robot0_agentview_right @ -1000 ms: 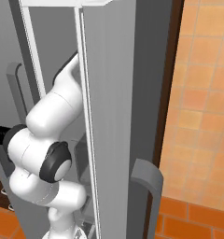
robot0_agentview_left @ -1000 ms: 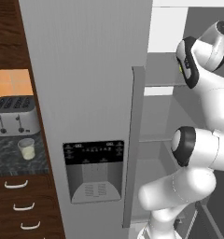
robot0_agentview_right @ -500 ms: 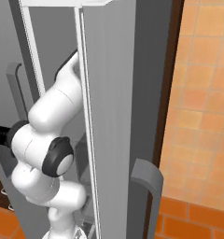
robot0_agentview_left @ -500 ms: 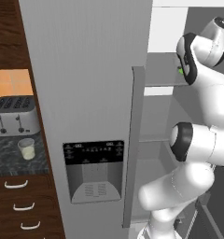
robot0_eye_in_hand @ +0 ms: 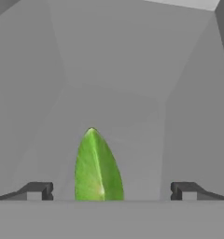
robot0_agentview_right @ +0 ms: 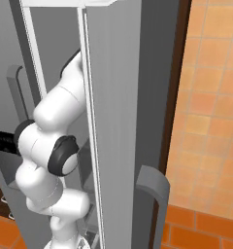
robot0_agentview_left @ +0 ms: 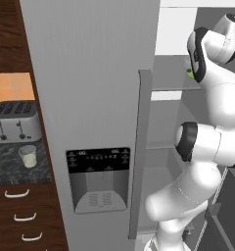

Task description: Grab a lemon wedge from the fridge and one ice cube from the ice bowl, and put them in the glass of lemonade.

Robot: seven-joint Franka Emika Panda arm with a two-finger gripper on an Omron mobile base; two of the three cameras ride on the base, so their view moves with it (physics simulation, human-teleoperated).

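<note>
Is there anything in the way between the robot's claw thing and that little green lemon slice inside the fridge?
Nothing visible. In the hand view the lemon wedge lies on the bare grey fridge shelf, already between the open gripper fingertips, left of centre, with only empty shelf around it.

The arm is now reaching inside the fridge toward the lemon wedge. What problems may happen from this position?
1. In the hand view the lemon wedge sits nearer one fingertip of the open gripper than the other, so closing might push it aside rather than grip it.
2. The wedge is small and pointed; it may slip out of the fingers.
3. The arm reaches past the fridge door edge, so pulling back carelessly could bump the door or a shelf.
</note>
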